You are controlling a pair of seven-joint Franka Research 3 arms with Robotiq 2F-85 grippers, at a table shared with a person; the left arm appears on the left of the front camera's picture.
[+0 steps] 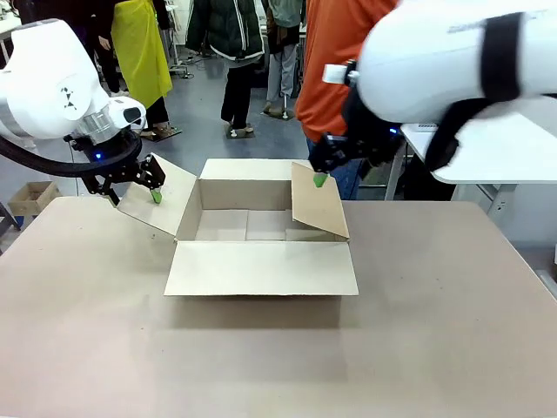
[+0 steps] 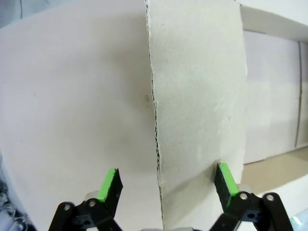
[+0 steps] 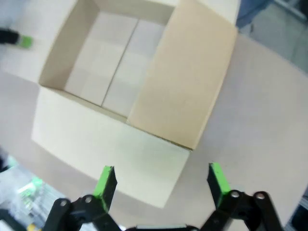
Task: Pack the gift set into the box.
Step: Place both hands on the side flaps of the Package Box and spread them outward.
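Table (image 1: pixel 435 348): bare tan top along the near edge and both sides
Near flap (image 1: pixel 261 268): folded fully out, sticking out above the table toward the near edge
Box (image 1: pixel 248 193): large brown carton, open, in the middle of the table toward the far edge; its bottom panels and centre seam show inside
Left flap (image 1: pixel 161 202): slants up and outward toward the table's left edge
Right flap (image 1: pixel 318 205): stands up and leans in over the opening
Left gripper (image 1: pixel 135 187): jaws wide, one finger on each side of the left flap's free edge; in the left wrist view the pads (image 2: pixel 226 178) stand clear of the cardboard
Right gripper (image 1: pixel 320 174): jaws wide, in the air above the box's right side, clear of the right flap
Person (image 1: pixel 335 52): orange top, just beyond the far edge behind the box
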